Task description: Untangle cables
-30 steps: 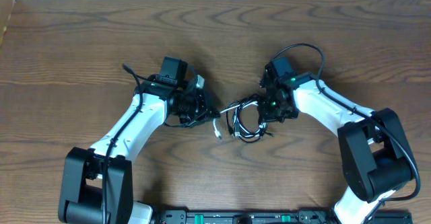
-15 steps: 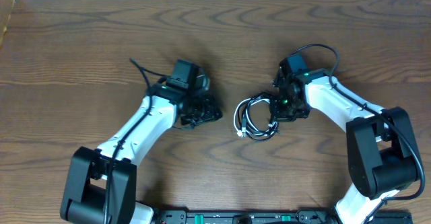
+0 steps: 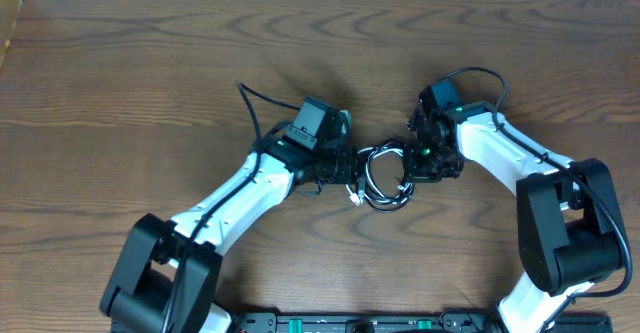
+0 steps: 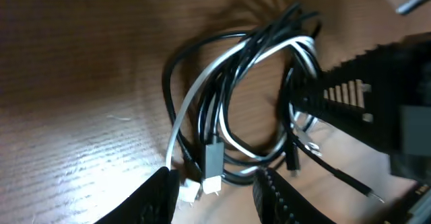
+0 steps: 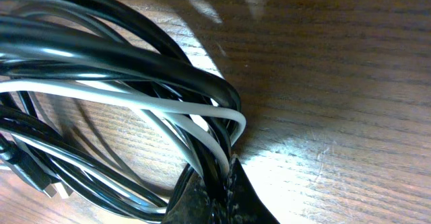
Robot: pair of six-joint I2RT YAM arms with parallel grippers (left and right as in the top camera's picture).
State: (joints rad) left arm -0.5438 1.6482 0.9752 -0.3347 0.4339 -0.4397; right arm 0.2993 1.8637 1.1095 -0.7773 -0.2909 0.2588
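brown wood table (image 3: 120,53) is carrying the cables (image 3: 382,178) as one black-and-white coil at its middle, lying between both arms. right gripper (image 3: 418,161) is pinching the coil's right edge with jaws together on the strands, while left gripper (image 3: 348,168) is hovering at the left edge, jaws apart, the white plug (image 4: 213,182) sitting just ahead of its gap, its length pointing back into it.

Flanking the cables (image 3: 380,181), the left gripper (image 3: 349,169) and right gripper (image 3: 411,163) block both sides; the table (image 3: 380,63) beyond the cables lies open.
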